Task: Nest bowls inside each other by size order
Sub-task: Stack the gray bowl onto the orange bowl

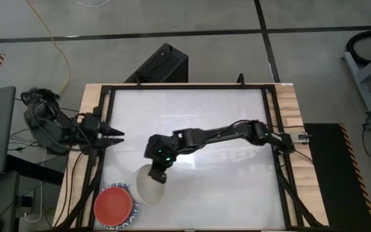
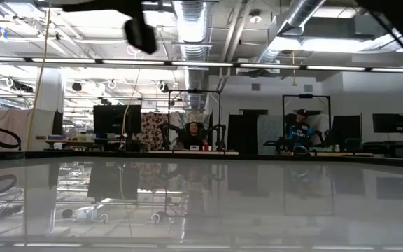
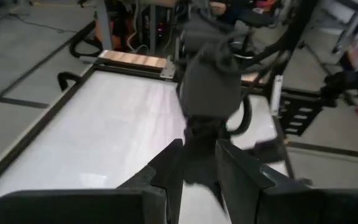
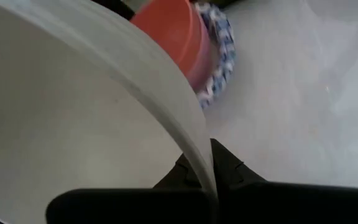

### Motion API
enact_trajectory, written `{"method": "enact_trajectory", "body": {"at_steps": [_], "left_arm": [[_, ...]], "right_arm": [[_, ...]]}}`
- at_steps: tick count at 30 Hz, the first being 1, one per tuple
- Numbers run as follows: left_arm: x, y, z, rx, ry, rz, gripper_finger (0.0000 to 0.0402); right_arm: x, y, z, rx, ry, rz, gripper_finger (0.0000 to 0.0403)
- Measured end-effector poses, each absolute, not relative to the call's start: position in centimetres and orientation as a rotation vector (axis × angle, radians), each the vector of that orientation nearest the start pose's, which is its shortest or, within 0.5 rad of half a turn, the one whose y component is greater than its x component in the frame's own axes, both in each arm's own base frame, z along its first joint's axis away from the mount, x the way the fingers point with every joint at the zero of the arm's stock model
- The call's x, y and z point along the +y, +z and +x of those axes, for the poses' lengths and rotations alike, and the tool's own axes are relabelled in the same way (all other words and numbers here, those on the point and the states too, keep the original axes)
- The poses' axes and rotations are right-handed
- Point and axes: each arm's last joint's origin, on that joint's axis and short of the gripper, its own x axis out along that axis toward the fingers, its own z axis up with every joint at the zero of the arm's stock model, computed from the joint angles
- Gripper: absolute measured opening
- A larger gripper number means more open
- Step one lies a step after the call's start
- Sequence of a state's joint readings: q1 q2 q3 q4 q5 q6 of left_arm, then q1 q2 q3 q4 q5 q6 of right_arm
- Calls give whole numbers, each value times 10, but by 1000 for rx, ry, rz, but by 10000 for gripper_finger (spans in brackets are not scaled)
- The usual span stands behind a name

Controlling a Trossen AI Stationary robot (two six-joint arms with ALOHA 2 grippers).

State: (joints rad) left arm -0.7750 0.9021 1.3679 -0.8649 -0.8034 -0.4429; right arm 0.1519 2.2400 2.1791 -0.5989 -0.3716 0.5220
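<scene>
Pinching the cream bowl (image 1: pixel 149 185) by its rim, the right gripper (image 1: pixel 158 175) hangs over the near-left part of the counter (image 1: pixel 192 116), just right of the stack. In the right wrist view the two dark fingers (image 4: pixel 227 169) sit closed down to the thickness of the wall, one inside and one outside, with the bowl (image 4: pixel 73 118) tipped up on edge and filling most of that view.

That bowl looks thin-walled, stiff and glossy, so I judge it light but slippery and breakable if it drops or knocks another dish. A rim grip like this one is a sensible hold for a two-finger gripper. It leaves the bowl free to swing about the pinch point, so slow moves and a low release seem wise.

Near the counter's near-left corner lies the red bowl (image 1: pixel 113 205), sitting inside a blue-and-white bowl (image 1: pixel 132 207) whose patterned rim shows around it. The wrist view shows the same pair, red (image 4: pixel 169 28) within the patterned rim (image 4: pixel 222 53), just beyond the held bowl. I cannot tell whether other bowls lie under the red one. The cream bowl appears similar in width to the red one, so which fits in which is hard to judge.

The left gripper (image 1: pixel 111 136) waits at the counter's left edge, fingers drawn almost together, holding nothing.
</scene>
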Motion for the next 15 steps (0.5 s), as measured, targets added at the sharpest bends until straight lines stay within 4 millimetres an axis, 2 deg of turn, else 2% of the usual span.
{"method": "enact_trajectory", "body": {"at_steps": [5, 9, 11, 15], "left_arm": [[-66, 450, 96, 249, 52, -199, 83], [-58, 452, 88, 230, 48, -218, 83], [-55, 453, 85, 222, 46, -226, 83], [-52, 453, 82, 220, 47, -227, 83]], "right_arm": [[98, 292, 524, 727, 356, 558, 11], [104, 283, 535, 635, 399, 600, 11], [107, 285, 538, 592, 417, 601, 11], [114, 288, 548, 421, 493, 509, 11]]}}
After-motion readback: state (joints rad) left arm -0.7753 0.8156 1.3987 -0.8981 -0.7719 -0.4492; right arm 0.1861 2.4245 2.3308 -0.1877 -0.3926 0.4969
